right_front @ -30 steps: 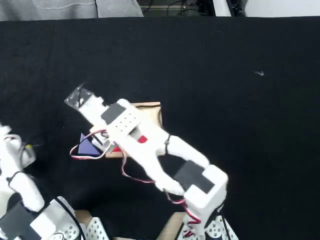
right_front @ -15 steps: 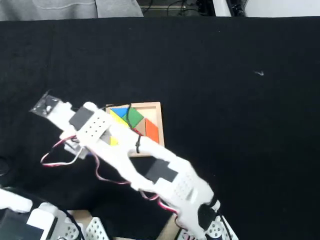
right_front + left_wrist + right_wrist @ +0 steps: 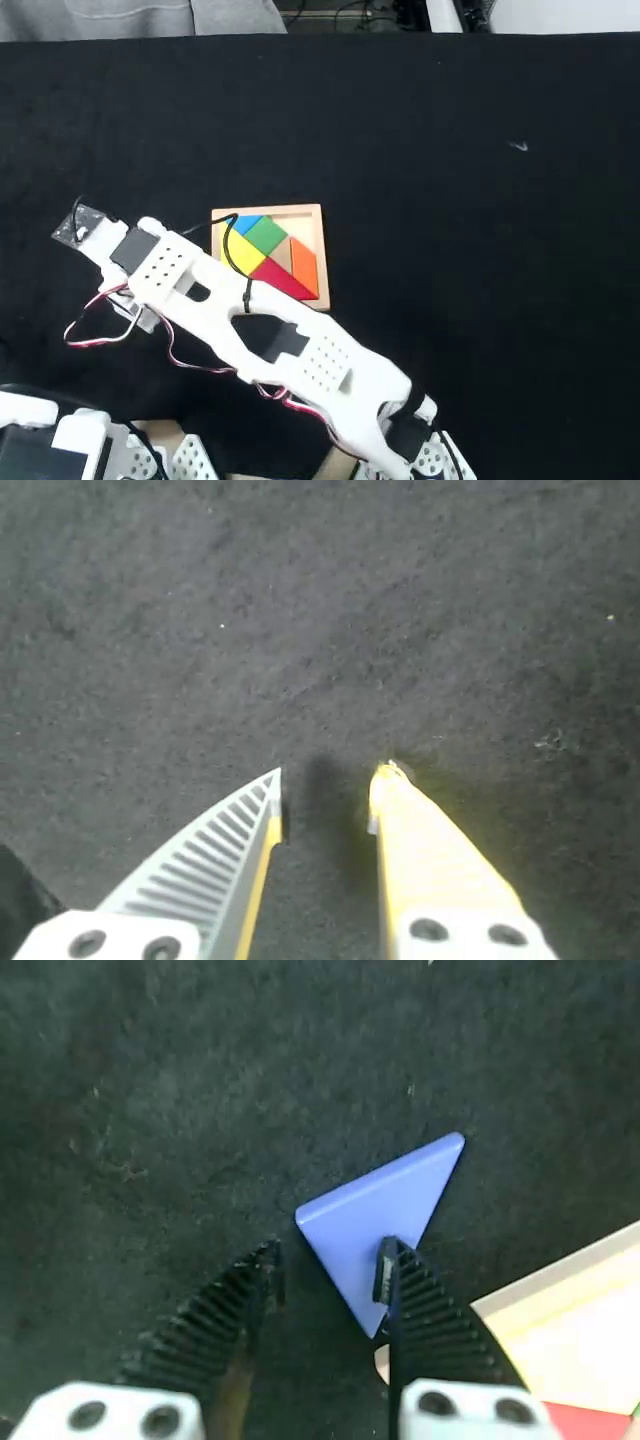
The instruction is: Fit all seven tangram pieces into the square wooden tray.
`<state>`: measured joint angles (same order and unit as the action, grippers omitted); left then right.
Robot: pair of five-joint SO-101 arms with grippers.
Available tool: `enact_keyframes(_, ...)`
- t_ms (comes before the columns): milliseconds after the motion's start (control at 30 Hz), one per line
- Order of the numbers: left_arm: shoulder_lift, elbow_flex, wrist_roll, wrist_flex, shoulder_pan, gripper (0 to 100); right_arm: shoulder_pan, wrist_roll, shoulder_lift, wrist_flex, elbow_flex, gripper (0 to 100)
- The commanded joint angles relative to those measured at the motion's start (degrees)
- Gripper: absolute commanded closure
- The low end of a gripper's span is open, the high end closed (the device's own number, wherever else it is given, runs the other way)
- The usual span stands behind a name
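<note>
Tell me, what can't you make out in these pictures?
High view: the right arm covers the tray's lower left corner, hiding any gap there.
Right wrist view: a finger overlaps the blue triangle; contact is unclear. The edge cuts off the tray.

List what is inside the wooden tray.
Visible: blue piece, green piece, yellow piece, orange piece, red piece. The right arm covers one corner of the tray, hiding that part.

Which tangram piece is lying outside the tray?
The periwinkle triangle, flat on the black cloth beside the tray corner, by the right gripper. The green, orange and red pieces sit inside it.
</note>
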<state>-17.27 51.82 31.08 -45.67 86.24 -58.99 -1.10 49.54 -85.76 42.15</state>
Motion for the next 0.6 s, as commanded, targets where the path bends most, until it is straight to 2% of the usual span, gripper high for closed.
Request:
enact_keyframes(0, -1.41, -2.68, 0.35, 0.0, -0.48, 85, 0.7, -0.53, 0.31, -0.97, 3.56, 81.4)
enact_keyframes(133, -1.41, -2.59, 0.35, -0.09, -0.48, 85, 0.7, -0.35, 2.86, -0.97, 3.74, 73.3)
enact_keyframes(433, -1.41, -2.59, 0.35, -0.09, -0.57, 85, 1.14, 0.44, 3.47, -0.88, 3.91, 75.0)
enact_keyframes(567, -1.41, -2.24, 0.35, -0.18, -1.27, 85, 3.16, 3.08, 3.65, -0.97, 5.76, 86.4)
